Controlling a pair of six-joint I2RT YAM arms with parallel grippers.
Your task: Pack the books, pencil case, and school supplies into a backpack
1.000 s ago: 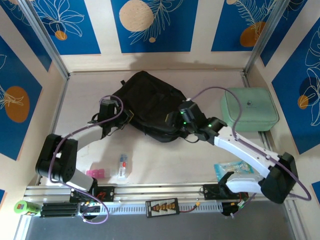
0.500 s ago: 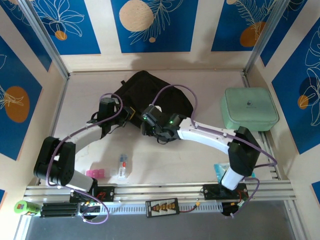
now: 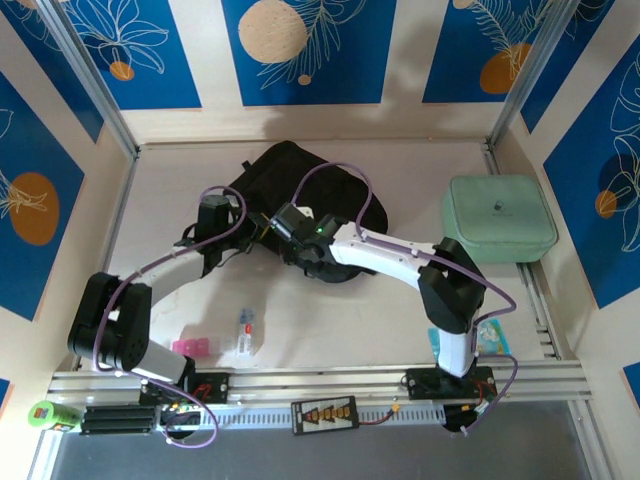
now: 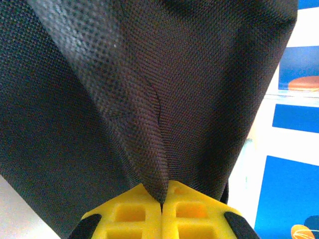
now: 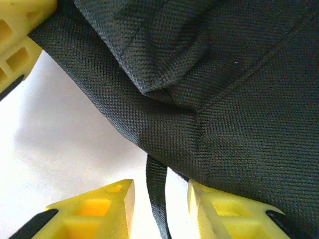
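Pale tabletop point(image 3: 350, 320), walled by blue leaf-print panels point(image 3: 300, 50), carried the black soft fabric backpack point(image 3: 300, 180) directly ahead of both pincers. The left pincer point(image 4: 162, 211) was clamped tight on a fold of its cloth. The right pincer point(image 5: 159, 191), just beside it, was partly open around a black strap point(image 5: 154, 174), neither finger pressing it. The pack's inside was hidden. A mint-green rounded case point(image 3: 498, 217) sat well off to the right pincer's right. Small pink and clear items behind the left pincer were hard to identify.
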